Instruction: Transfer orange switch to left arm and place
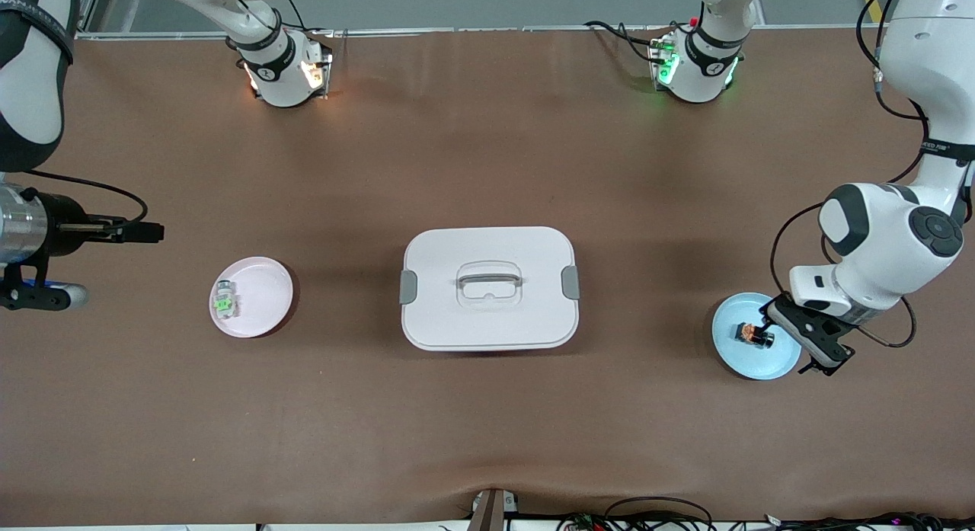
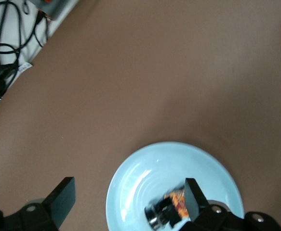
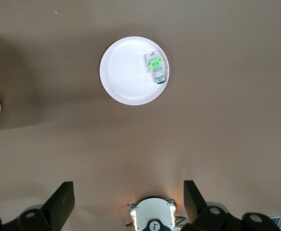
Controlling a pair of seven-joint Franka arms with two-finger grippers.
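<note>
The orange switch (image 1: pixel 750 334) (image 2: pixel 171 209), a tiny black block with an orange mark, lies on a light blue plate (image 1: pixel 754 363) (image 2: pixel 145 168) toward the left arm's end of the table. My left gripper (image 1: pixel 796 347) (image 2: pixel 128 199) hangs low over that plate, open wide. One of its fingers (image 2: pixel 194 195) is right beside the switch and the other is past the plate's rim, so nothing is gripped. The white box (image 1: pixel 487 318) with grey latches stands mid-table. My right gripper (image 1: pixel 141 231) (image 3: pixel 128 202) waits high over the right arm's end, open and empty.
A pale pink plate (image 1: pixel 263 287) (image 3: pixel 126 77) toward the right arm's end carries a grey-white switch with a green centre (image 1: pixel 224 300) (image 3: pixel 156 67). Cables (image 1: pixel 655 516) run along the table edge nearest the front camera. The arm bases (image 1: pixel 283 74) stand along the opposite edge.
</note>
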